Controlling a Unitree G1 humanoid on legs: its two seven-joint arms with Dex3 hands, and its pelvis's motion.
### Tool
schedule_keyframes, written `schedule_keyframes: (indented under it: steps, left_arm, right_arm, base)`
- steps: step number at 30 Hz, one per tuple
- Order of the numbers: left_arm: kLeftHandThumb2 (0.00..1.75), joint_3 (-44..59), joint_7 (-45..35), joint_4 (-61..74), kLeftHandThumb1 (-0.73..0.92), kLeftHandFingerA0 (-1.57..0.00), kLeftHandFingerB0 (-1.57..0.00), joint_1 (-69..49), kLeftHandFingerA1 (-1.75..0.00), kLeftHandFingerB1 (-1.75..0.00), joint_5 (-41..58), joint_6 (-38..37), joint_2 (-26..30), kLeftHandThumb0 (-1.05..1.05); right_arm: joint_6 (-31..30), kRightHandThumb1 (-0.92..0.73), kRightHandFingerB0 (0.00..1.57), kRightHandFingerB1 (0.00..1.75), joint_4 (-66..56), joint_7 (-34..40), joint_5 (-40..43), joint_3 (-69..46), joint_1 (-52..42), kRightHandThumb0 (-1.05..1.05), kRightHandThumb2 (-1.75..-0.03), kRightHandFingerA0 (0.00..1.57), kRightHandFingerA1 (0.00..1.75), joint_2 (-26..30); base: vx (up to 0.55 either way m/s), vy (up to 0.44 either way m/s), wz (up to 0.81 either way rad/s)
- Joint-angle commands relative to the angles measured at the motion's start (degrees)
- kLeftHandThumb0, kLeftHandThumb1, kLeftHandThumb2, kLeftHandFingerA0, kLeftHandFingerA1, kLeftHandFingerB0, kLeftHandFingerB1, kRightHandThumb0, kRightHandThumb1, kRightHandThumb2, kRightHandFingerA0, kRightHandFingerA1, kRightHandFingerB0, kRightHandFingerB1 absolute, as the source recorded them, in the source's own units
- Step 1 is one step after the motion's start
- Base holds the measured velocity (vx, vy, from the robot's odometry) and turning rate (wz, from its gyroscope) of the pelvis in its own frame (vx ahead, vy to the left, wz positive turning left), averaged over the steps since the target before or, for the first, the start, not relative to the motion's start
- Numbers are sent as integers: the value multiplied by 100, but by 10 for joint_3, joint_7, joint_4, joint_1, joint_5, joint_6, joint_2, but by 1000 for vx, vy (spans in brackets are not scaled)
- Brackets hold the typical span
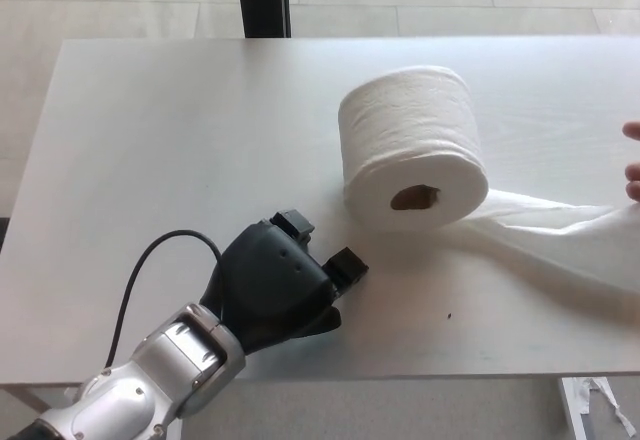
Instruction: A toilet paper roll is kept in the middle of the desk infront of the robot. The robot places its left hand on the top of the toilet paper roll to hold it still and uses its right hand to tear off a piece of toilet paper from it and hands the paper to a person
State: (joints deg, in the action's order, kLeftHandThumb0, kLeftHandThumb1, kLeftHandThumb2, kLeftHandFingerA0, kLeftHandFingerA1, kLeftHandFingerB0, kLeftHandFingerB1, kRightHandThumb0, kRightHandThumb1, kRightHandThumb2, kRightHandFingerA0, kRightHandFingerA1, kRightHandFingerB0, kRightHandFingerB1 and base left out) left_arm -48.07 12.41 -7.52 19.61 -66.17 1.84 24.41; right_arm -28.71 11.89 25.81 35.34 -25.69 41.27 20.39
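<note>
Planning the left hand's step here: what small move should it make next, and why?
Probably lift the left hand and bring it onto the roll. The hand rests on the desk short of the roll, which lies unheld with its paper tail drawn out rightward.

single head view, looking steeply down, close over desk (150,110); far edge in view

A: Item one, the loose paper tail (560,232)?
B: Runs right from the toilet paper roll (412,148); cut by the picture's edge, end not seen.

A: Item two, person's hand (632,165)?
B: Right of the roll; only fingertips show, the rest out of frame.

A: Item three, left hand (275,280)?
B: Below-left of the roll on the bench (150,140); seen from the back, palm hidden, grip state undetermined.

A: Item four, the roll's rear face?
B: Hidden.
</note>
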Motion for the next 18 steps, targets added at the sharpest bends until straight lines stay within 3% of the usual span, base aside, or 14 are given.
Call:
schedule_keyframes:
  steps: [1,2,4,5,6,8,9,10,11,13,14,15,16,18]
  left_arm:
    - [65,14,-82,34,85,-57,-48,-74,-55,-45,19,-10,47,-55]
    - [65,15,-82,36,85,-57,-48,-76,-55,-45,18,-10,48,-55]
    - [65,17,-73,32,84,-60,-50,-80,-56,-45,16,-13,53,-56]
    - [107,19,-61,26,65,-60,-43,-84,-69,-58,19,-17,53,-55]
    - [65,20,-56,22,85,-63,-52,-84,-57,-46,18,-18,53,-57]
    - [65,15,-54,20,85,-63,-52,-82,-57,-45,3,-15,51,-58]
    - [65,13,-60,22,85,-63,-53,-81,-56,-45,-4,-12,50,-58]
    - [65,13,-55,19,84,-65,-54,-80,-57,-46,-4,-15,50,-58]
    - [65,16,-63,25,84,-64,-52,-81,-57,-45,1,-16,50,-58]
    - [65,18,-64,28,84,-64,-52,-84,-57,-45,2,-16,52,-58]
    - [65,19,-60,29,84,-64,-53,-88,-56,-45,2,-15,52,-58]
    - [65,18,-59,29,84,-64,-53,-89,-56,-45,1,-15,52,-58]
    - [65,17,-61,31,85,-64,-52,-91,-56,-45,-2,-13,51,-58]
    - [65,17,-57,30,85,-66,-53,-92,-56,-45,-6,-12,50,-57]
  right_arm:
    - [33,-74,75,160,88,-269,-169,274,-158,-29,-84,92,175,55]
    - [37,-74,75,160,90,-269,-169,278,-159,-29,-84,92,175,55]
    - [54,-52,81,161,110,-272,-191,305,-161,-22,-120,97,175,64]
    - [62,-46,78,163,121,-265,-207,320,-161,-22,-128,96,175,68]
    - [71,-45,76,164,129,-261,-220,333,-161,-21,-129,95,175,73]
    - [104,-43,75,167,155,-257,-247,353,-160,-22,-136,96,175,84]
    - [160,-37,73,168,175,-260,-296,394,-162,-31,-145,91,175,107]
    - [186,-39,75,159,181,-259,-318,411,-161,-26,-138,87,175,119]
    - [213,-45,74,148,189,-255,-357,444,-156,-31,-119,79,168,142]
    - [219,-45,74,148,195,-253,-358,454,-152,-31,-119,79,168,144]
    - [240,-43,81,143,194,-255,-378,474,-150,-28,-127,85,168,159]
    - [241,-47,81,137,190,-257,-382,480,-151,-26,-124,84,165,165]
    - [237,-54,84,113,186,-252,-391,493,-151,-25,-111,83,152,174]
    - [242,-55,83,110,193,-237,-408,511,-145,-23,-109,85,149,182]
  base:
    - [0,0,0]
    - [0,0,0]
    - [0,0,0]
    - [0,0,0]
    - [0,0,0]
    - [0,0,0]
    - [0,0,0]
    - [0,0,0]
    - [0,0,0]
    - [0,0,0]
    - [0,0,0]
    - [0,0,0]
    - [0,0,0]
    - [0,0,0]
